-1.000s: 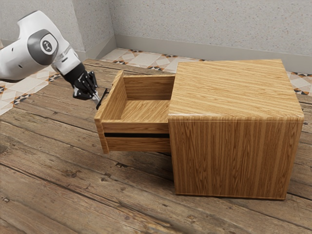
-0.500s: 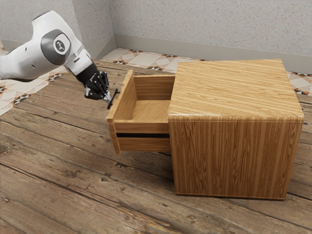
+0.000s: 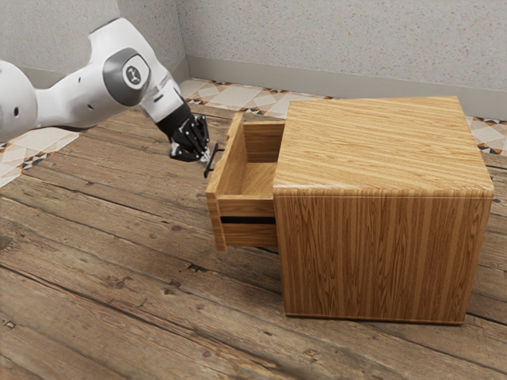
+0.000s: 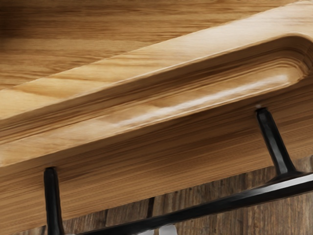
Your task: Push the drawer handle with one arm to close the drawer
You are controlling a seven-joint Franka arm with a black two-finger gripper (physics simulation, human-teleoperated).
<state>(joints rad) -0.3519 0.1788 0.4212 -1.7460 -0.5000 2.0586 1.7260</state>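
my gripper [image 3: 206, 157] clenched, tips right at the handle [image 3: 212, 161]
drawer [image 3: 247, 207] sits partly open, straight ahead of me, exterior view

Soft, fairly bright light falls from above in the exterior view, leaving the top of the boxy, striped wooden cabinet [image 3: 380, 142] paler than its near side, with a thin glare along the top's edge. Shade dims the inside of the open, honey-brown wooden drawer [image 3: 247, 207]. In the wrist view, a white streak shines in the drawer's long groove, and the slim black bar handle [image 4: 220, 201] catches a pale highlight
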